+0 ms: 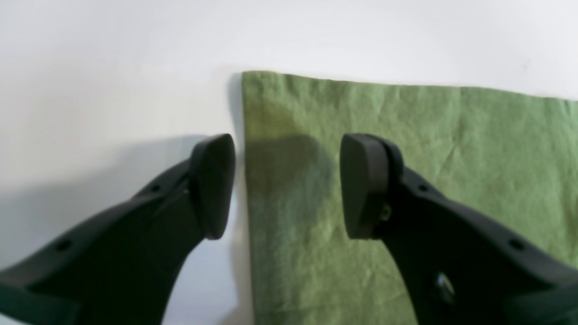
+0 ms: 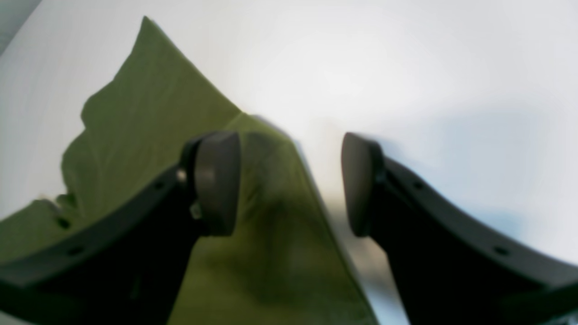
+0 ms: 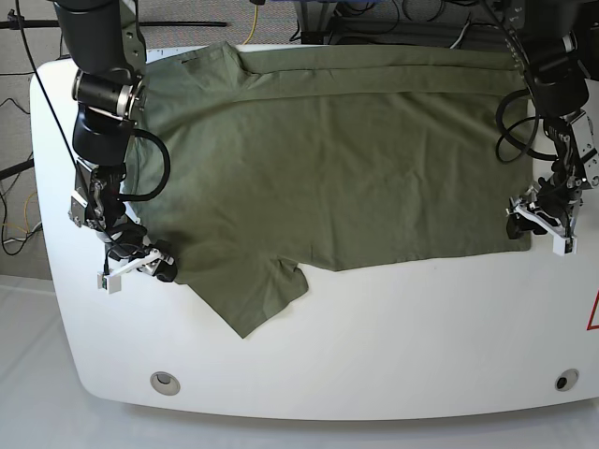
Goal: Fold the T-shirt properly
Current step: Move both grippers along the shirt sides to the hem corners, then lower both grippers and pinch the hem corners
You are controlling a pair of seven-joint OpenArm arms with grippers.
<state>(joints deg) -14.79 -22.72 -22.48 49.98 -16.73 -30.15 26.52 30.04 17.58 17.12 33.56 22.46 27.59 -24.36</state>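
The olive-green T-shirt (image 3: 328,159) lies spread flat on the white table (image 3: 402,327), collar toward the far left and one sleeve (image 3: 257,299) pointing at the front edge. My left gripper (image 3: 532,218) is at the shirt's near right corner. In the left wrist view it (image 1: 287,185) is open, one finger over bare table and the other over the cloth (image 1: 406,135). My right gripper (image 3: 150,265) hovers at the shirt's left edge beside the sleeve. It (image 2: 289,183) is open too, astride the cloth's edge (image 2: 149,113), and holds nothing.
The table's rounded front edge has two round holes (image 3: 166,381) (image 3: 562,381). Cables and stands (image 3: 374,14) crowd the space behind the table. A red mark (image 3: 593,313) shows at the right rim.
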